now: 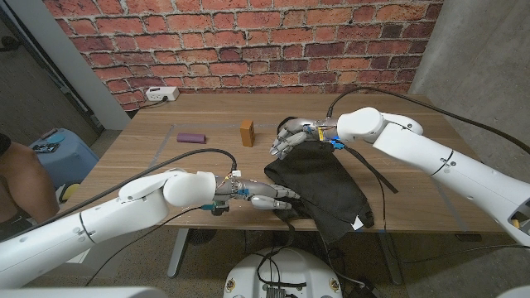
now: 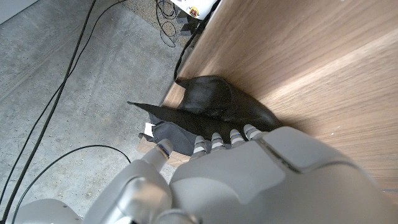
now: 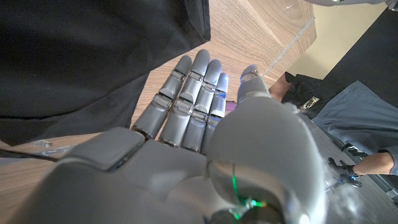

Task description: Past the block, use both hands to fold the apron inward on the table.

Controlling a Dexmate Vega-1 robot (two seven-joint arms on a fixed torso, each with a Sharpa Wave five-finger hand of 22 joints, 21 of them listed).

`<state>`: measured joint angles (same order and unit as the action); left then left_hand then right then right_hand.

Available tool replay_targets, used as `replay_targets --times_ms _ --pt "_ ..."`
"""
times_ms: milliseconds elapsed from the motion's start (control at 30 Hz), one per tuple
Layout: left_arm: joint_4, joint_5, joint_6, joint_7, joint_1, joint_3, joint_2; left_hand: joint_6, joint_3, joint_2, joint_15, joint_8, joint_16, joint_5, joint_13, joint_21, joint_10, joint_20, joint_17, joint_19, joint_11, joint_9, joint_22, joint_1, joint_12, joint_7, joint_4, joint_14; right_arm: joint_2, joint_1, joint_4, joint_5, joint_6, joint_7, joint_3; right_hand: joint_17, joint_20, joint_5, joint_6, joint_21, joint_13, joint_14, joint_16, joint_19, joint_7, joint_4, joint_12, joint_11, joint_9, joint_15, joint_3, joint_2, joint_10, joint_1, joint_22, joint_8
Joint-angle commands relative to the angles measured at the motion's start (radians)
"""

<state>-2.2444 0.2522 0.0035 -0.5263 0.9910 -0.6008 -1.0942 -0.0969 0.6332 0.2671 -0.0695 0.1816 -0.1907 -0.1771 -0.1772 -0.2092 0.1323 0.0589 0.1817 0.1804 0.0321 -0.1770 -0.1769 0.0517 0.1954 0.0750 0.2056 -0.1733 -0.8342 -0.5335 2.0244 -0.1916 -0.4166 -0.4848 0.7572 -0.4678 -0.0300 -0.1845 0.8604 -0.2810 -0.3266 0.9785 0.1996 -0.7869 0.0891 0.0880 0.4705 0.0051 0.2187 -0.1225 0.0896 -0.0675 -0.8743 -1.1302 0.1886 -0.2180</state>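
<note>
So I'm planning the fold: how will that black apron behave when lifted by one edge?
Probably floppy: the apron lies rumpled and droops over the table edge. Likely light, thin cloth. Its straps trail loose and may drag or snag.

Black apron, brown block, purple bar, red brick wall.

This looks like a robot test room – a lab or workshop, not a home. A red brick wall stands behind a plain wooden worktop, and the floor is bare grey concrete. Black cables trail over that floor, and a white power strip sits at the worktop's far edge. A blue plastic stool stands to one side – nothing soft or cosy.
</note>
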Motion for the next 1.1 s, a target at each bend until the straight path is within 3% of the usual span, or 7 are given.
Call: replay_targets --times_ms 33,567,833,1100 --pt "-0.054 -0.039 0.043 0.007 0.033 0.043 -0.051 -0.006 0.009 -0.06 0.005 0.0 -0.001 0.001 0.0 0.001 0.006 0.002 0.001 0.099 -0.001 -0.002 -0.002 -0.056 0.0 0.002 -0.002 -0.052 0.011 0.026 -0.004 0.001 -0.003 -0.01 0.006 -0.001 0.007 -0.006 -0.003 0.003 0.001 -0.003 -0.001 0.001 0.001 0.004 -0.005 0.007 0.002 0.006 0.0 -0.003 0.001 0.007 0.002 0.004" --pt "-0.144 -0.098 0.106 0.007 0.05 0.113 -0.131 -0.008 0.017 -0.06 0.005 0.0 -0.001 0.001 0.0 0.001 0.007 0.002 0.001 0.095 0.001 -0.002 -0.002 -0.056 -0.001 0.003 -0.002 -0.051 0.011 0.035 -0.035 -0.001 0.006 -0.016 0.006 0.002 0.012 -0.008 -0.006 0.006 0.015 -0.011 0.004 0.005 0.0 0.01 -0.023 0.008 -0.003 0.009 0.004 -0.01 0.003 0.004 0.002 0.005" --pt "-0.129 -0.069 0.109 0.022 0.032 0.086 -0.091 -0.008 0.021 -0.06 0.006 0.0 0.0 0.001 0.0 0.002 0.007 0.001 0.001 0.096 0.0 -0.002 -0.002 -0.056 -0.001 0.003 -0.002 -0.051 0.008 0.031 -0.045 -0.01 0.013 -0.017 0.0 0.002 0.011 -0.009 -0.006 0.006 0.021 -0.016 0.007 0.007 -0.001 0.014 -0.03 0.007 -0.005 0.007 0.007 -0.013 0.0 -0.002 0.002 0.005" --pt "-0.079 -0.008 0.078 0.022 -0.021 0.039 -0.025 -0.01 0.024 -0.061 0.006 -0.001 0.0 0.002 -0.001 0.002 0.007 0.0 0.001 0.096 0.0 -0.002 -0.002 -0.056 -0.001 0.003 -0.002 -0.052 -0.004 0.018 -0.063 -0.028 0.032 -0.011 -0.022 0.018 -0.001 -0.007 -0.001 0.005 0.034 -0.016 0.004 0.004 -0.012 0.016 -0.045 -0.021 -0.009 -0.01 0.008 -0.013 -0.004 0.003 0.003 0.004"
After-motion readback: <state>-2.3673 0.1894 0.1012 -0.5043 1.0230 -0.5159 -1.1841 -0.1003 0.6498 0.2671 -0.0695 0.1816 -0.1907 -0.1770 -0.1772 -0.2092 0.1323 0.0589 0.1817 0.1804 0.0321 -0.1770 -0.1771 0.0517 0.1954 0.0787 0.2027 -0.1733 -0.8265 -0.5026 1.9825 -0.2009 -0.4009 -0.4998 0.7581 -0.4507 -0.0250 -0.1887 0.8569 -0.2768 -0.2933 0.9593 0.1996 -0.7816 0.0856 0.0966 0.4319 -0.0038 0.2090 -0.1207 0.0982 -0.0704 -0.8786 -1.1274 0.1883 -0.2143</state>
